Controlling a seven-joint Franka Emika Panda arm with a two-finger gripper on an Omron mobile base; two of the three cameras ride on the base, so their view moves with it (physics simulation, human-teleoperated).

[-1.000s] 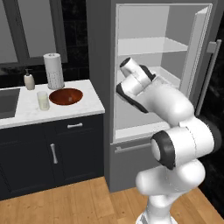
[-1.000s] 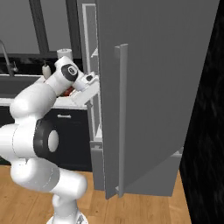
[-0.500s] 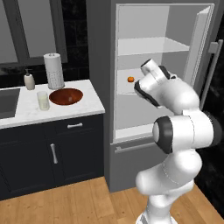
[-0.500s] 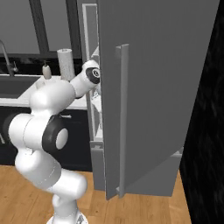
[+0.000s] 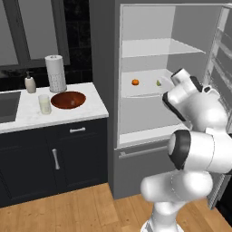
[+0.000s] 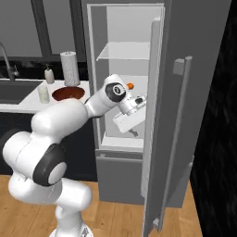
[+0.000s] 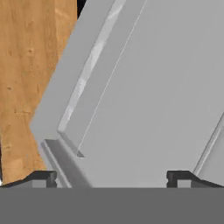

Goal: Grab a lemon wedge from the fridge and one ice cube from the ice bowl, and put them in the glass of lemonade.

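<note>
Fridge (image 5: 108,68) open, arm inside.
Gripper (image 7: 112,177) spread, holding nothing; lemon wedge (image 5: 135,82) on middle shelf; ice bowl (image 5: 68,99) on counter.

Home kitchen, rendered: tall grey fridge (image 5: 108,68) standing open with pale shelves, white marble counter (image 5: 86,111) over dark navy cabinets (image 5: 68,154), sink (image 5: 9,104) with faucet (image 6: 5,55), paper-towel roll (image 5: 55,73), soap bottle (image 5: 30,83), wooden floor (image 5: 68,210).
</note>
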